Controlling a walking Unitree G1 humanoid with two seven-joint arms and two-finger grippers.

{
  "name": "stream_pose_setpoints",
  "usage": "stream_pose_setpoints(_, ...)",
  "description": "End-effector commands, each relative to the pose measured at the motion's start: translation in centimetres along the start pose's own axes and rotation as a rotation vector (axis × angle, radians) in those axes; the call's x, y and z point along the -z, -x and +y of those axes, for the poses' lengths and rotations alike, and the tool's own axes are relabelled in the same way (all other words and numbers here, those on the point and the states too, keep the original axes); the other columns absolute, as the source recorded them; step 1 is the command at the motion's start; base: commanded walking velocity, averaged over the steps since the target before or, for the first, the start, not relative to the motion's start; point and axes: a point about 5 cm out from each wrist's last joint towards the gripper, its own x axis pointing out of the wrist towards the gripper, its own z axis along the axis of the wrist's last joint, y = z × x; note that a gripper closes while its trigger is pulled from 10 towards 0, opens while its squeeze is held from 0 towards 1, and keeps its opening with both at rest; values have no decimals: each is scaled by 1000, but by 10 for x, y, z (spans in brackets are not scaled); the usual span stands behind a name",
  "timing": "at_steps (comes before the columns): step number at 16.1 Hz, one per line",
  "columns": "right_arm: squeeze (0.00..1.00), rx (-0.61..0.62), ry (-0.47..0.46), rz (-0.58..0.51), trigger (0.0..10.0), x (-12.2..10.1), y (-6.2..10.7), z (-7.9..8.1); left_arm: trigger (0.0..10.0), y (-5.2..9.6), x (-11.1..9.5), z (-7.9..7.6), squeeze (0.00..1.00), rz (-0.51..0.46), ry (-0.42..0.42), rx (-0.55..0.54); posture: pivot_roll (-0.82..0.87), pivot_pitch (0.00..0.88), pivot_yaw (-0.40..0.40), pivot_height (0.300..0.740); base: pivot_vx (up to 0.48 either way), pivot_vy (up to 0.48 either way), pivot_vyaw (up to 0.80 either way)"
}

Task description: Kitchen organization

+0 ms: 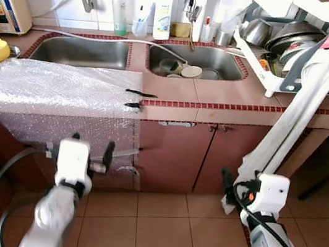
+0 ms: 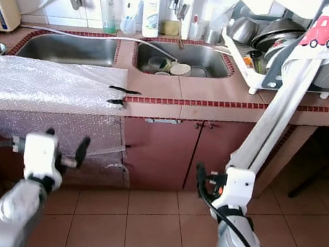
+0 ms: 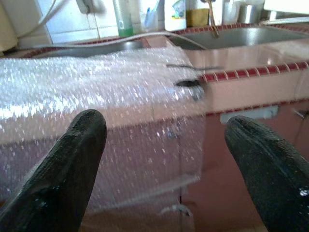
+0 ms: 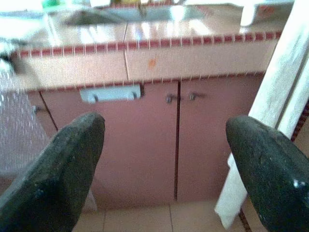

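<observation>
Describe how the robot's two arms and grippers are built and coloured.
Both arms are silver, each ending in a white boxy wrist block. The left gripper and right gripper each have two long black fingers with rounded tips. Black cables loop beside each forearm; the right wrist carries a small orange-red marking.

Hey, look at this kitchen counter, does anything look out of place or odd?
Yes. A bubble wrap sheet is draped over the counter in front of the left sink and hangs down the cabinet front. A long white towel trails from the dish rack almost to the floor. Dishes sit in the right sink.
</observation>
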Motion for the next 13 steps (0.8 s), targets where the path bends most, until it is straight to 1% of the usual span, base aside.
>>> stream_pose_setpoints(1, 0, 15, -5, -23, 10000, -6, -1, 1, 10000, -5, 2, 7, 0, 25, -5, -15, -100, 0, 49, 740, 0, 0, 0)
stream_pose_setpoints(2, 0, 13, -10, -25, 10000, -6, -3, 4, 10000, -8, 1, 10, 0, 23, -8, -16, -88, 0, 45, 740, 0, 0, 0)
stream_pose_setpoints(3, 0, -17, -18, -27, 10000, -5, -9, 12, 10000, -17, -6, 13, 0, 10, 8, -45, -81, 0, 41, 740, 0, 0, 0)
stream_pose_setpoints(4, 0, -34, -20, -25, 10000, -3, -13, 17, 10000, -19, -6, 15, 0, 10, -1, -63, -59, 0, 49, 740, 0, 0, 0)
stream_pose_setpoints(5, 0, -49, -24, -34, 10000, -7, -18, 21, 10000, -21, -9, 19, 0, 13, 2, -87, -43, 0, 59, 740, 0, 0, 0)
stream_pose_setpoints(6, 0, -54, -17, -39, 10000, -8, -23, 22, 10000, -24, -11, 17, 0, 16, 27, -104, -38, 0, 67, 740, 0, 0, 0)
stream_pose_setpoints(7, 0, -29, -43, -41, 10000, -9, -26, 18, 10000, -24, -9, 16, 0, 22, 28, -96, -18, 0, 66, 740, 0, 0, 0)
stream_pose_setpoints(8, 0, 2, -95, -67, 10000, -14, -27, 11, 10000, -20, -7, 15, 0, 37, 42, -90, -9, 0, 60, 740, 0, 0, 0)
stream_pose_setpoints(9, 0, 1, -91, -65, 10000, -14, -27, 11, 10000, -18, -6, 14, 0, 35, 36, -86, -6, 0, 58, 740, 0, 0, 0)
stream_pose_setpoints(11, 0, -7, -77, -39, 10000, -7, -27, 13, 10000, -11, 4, 17, 0, 75, 50, -105, 4, 0, 35, 740, 0, 0, 0)
stream_pose_setpoints(12, 0, -26, -72, -38, 10000, -7, -27, 17, 10000, -8, 9, 18, 0, 92, 67, -112, 0, 0, 30, 740, 0, 0, 0)
stream_pose_setpoints(13, 0, -45, -53, -38, 10000, -7, -26, 20, 10000, -7, 11, 17, 0, 94, 66, -109, -2, 0, 28, 740, 0, 0, 0)
